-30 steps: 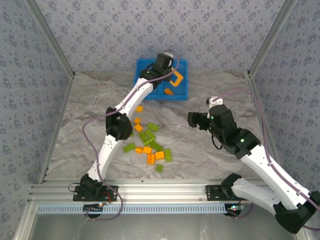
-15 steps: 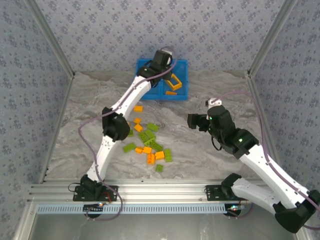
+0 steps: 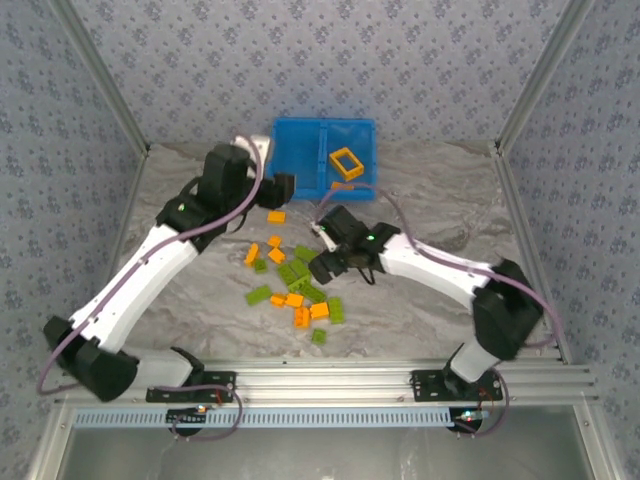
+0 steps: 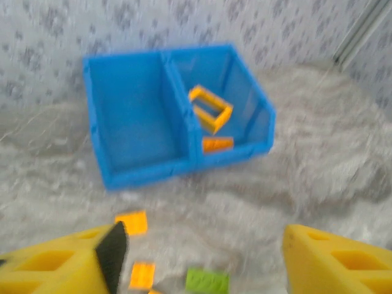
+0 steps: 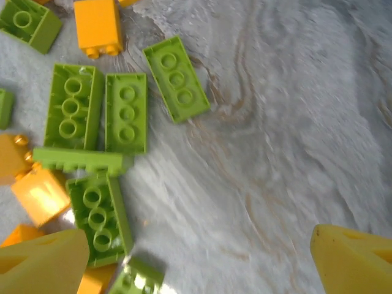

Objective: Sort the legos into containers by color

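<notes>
My left gripper (image 3: 284, 188) hangs just off the blue bin's (image 3: 300, 150) 7 o'clock corner, fingers (image 4: 61, 263) spread wide with nothing between them. The bin sits at 12 o'clock on the table (image 3: 440, 220). Its left compartment (image 4: 131, 116) looks bare. The right compartment (image 4: 245, 104) holds the hollow orange frame (image 4: 210, 108), with a small orange brick (image 4: 218, 144) toward 6 o'clock from it, by the near wall. My right gripper (image 3: 322, 262) is low at the 3 o'clock edge of the loose legos (image 3: 295, 285), which lie mid-table toward 6 o'clock from the bin, orange and lime green mixed. Its fingers (image 5: 43, 263) stand wide apart, gripping nothing. Under my right wrist, several green bricks (image 5: 125, 113) lie studs-down toward 10 o'clock, and an orange brick (image 5: 98, 27) sits at 11 o'clock.
</notes>
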`<action>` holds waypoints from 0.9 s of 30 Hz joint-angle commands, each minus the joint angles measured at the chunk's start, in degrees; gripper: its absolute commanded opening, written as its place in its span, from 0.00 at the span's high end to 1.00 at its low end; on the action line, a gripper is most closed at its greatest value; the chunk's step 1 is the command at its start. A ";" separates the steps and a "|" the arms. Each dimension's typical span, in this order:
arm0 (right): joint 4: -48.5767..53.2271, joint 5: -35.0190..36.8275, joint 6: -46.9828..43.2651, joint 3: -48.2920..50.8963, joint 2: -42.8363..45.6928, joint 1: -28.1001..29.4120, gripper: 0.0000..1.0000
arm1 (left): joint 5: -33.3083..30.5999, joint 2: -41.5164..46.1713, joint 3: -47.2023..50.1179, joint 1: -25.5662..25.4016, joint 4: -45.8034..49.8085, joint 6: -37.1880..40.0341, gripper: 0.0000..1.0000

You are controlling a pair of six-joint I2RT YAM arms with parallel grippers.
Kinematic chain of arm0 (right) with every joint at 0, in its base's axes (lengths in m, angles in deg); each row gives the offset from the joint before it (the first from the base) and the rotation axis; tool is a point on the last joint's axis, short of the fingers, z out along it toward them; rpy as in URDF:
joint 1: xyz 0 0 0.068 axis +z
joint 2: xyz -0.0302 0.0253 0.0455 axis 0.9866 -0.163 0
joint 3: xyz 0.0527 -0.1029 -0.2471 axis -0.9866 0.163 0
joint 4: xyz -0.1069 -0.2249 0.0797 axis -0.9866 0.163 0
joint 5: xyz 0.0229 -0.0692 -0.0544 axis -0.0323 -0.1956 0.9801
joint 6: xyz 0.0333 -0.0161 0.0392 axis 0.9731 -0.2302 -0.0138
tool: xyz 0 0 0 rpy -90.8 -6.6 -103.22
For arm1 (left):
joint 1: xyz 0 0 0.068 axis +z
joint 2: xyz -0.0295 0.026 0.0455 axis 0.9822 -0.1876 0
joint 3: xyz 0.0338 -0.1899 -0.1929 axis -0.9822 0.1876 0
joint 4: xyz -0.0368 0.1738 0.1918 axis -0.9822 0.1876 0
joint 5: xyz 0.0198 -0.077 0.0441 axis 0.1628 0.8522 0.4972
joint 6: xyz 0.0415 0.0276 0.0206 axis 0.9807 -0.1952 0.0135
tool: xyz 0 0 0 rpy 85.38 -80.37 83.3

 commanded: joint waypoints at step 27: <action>-0.26 -7.14 -9.11 -16.01 -26.62 -5.23 0.60 | -7.03 15.19 17.97 -0.08 6.98 -4.33 0.01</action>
